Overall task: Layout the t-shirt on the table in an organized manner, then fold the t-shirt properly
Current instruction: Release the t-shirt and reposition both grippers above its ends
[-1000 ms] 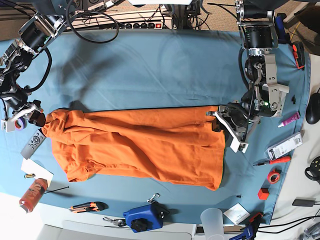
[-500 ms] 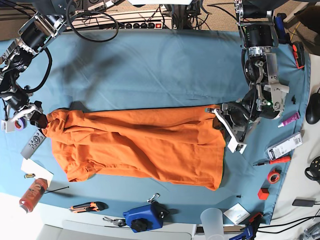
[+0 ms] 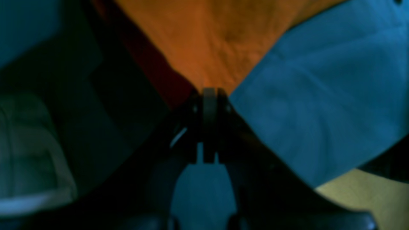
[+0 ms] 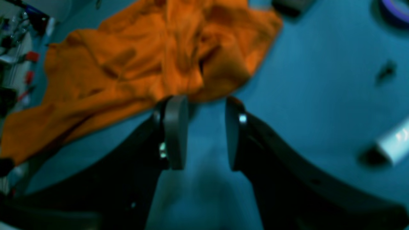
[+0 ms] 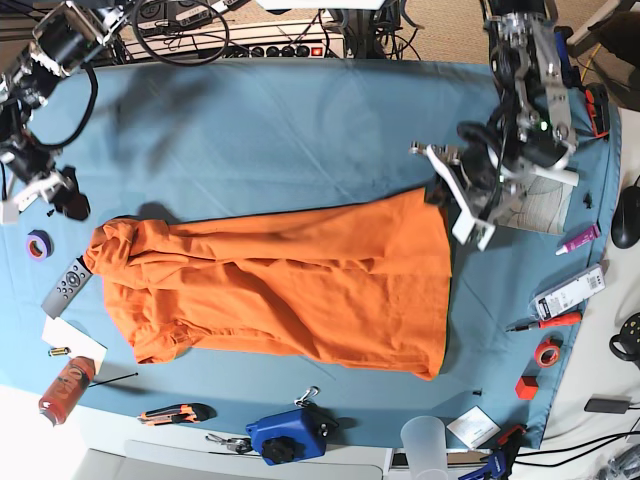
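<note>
The orange t-shirt [image 5: 290,290] lies spread across the teal table [image 5: 290,130], its bunched end at the left. My left gripper [image 5: 437,188] is shut on the shirt's far right corner and holds it off the cloth. In the left wrist view the jaws [image 3: 209,94] pinch the orange fabric [image 3: 211,38]. My right gripper [image 5: 62,203] hangs open just beyond the shirt's left end and does not touch it. The right wrist view shows its two fingers [image 4: 174,127] spread apart with only table between them, and the crumpled t-shirt [image 4: 143,64] just ahead.
A grey remote [image 5: 66,285], purple tape [image 5: 38,243] and a red can [image 5: 65,388] lie at the left. Along the front edge sit a utility knife [image 5: 175,412], a blue tool [image 5: 290,437] and a plastic cup [image 5: 425,440]. A marker [image 5: 578,238], a white box [image 5: 570,290] and red tape [image 5: 547,352] are at the right.
My left gripper closed on the shirt's right corner and pulled it toward the far side, stretching that edge. My right gripper drew back from the shirt's left end.
</note>
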Tool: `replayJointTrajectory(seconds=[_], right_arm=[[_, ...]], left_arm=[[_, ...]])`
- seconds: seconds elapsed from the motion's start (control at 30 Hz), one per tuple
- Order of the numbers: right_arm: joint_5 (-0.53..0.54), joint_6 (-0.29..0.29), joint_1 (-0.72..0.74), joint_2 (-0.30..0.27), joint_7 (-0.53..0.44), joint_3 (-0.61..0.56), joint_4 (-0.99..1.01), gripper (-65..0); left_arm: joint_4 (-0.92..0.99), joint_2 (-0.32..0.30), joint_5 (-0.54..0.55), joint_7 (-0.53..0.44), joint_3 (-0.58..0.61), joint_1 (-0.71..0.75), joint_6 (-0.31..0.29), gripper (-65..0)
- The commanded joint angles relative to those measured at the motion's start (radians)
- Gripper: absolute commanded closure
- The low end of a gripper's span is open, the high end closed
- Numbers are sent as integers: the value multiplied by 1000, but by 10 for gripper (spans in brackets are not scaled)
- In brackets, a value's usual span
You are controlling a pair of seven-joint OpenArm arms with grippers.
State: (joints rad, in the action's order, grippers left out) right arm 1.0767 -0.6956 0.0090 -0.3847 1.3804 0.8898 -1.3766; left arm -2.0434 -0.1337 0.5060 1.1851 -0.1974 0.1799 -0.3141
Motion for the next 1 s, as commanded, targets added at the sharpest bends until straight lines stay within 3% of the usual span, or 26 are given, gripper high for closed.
replayJointTrajectory(seconds=[0.0, 0.2, 0.4, 0.6, 0.8, 0.97], right_arm=[[43, -3, -10, -28, 3, 23, -18, -202], [94, -3, -135, -25, 5, 53, -18, -202], [102, -3, -109, 5, -49, 45, -18, -202], [91, -3, -29, 15, -61, -105, -18, -202], [-127, -3, 50, 90, -201, -168, -18, -202], [-219, -3, 69, 150, -266, -168, -18, -202]], left_arm=[[-20, -3, 12, -18, -2, 4, 0, 0], [-20, -19, 11, -15, -2, 91, -1, 0], [-20, -19, 15, -34, -2, 108, -1, 0], [-20, -19, 16, -42, -2, 105, -1, 0], [-20, -19, 15, -41, -2, 105, -1, 0], [-20, -19, 15, -41, -2, 105, -1, 0]])
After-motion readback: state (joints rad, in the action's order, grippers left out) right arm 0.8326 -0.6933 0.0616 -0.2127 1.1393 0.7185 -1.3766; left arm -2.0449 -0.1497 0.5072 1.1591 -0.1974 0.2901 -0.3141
